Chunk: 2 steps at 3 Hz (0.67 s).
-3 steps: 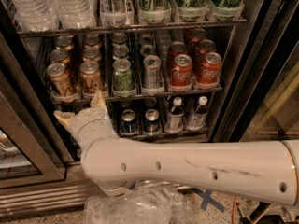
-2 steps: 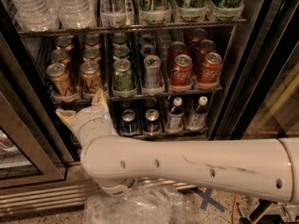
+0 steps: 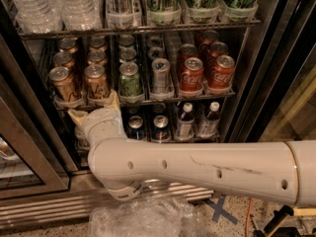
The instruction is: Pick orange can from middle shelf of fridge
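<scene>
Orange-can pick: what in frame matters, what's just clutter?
Job: orange can, middle shelf, fridge, pincer open just below the shelf's left front.
Clutter: Coca-Cola cans, green can, silver can, water bottles, plastic bag on floor.

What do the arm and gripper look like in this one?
The arm is a thick off-white tube with small dark holes and scuffs, bending at a rounded joint. The gripper, just below the front edge of the middle shelf, has pale tan fingers.
</scene>
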### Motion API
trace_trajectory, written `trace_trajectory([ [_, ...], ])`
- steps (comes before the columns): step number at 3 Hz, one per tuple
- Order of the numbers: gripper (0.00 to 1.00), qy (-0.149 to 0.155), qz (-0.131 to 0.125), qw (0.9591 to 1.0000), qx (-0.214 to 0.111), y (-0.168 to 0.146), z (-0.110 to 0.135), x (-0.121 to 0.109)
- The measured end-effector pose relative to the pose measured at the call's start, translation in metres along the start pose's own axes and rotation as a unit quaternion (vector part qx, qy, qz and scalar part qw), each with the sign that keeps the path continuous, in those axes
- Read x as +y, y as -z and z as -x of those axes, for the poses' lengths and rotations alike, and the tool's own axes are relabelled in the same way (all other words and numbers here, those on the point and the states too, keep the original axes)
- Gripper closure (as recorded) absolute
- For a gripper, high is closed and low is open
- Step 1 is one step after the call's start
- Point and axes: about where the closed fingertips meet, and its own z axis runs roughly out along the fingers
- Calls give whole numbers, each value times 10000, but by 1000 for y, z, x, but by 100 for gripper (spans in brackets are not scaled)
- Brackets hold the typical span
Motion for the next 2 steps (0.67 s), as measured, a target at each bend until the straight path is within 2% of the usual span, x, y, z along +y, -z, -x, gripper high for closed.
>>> trace_trajectory([
  [2, 21, -97, -314, 9993, -162, -10, 7, -17],
])
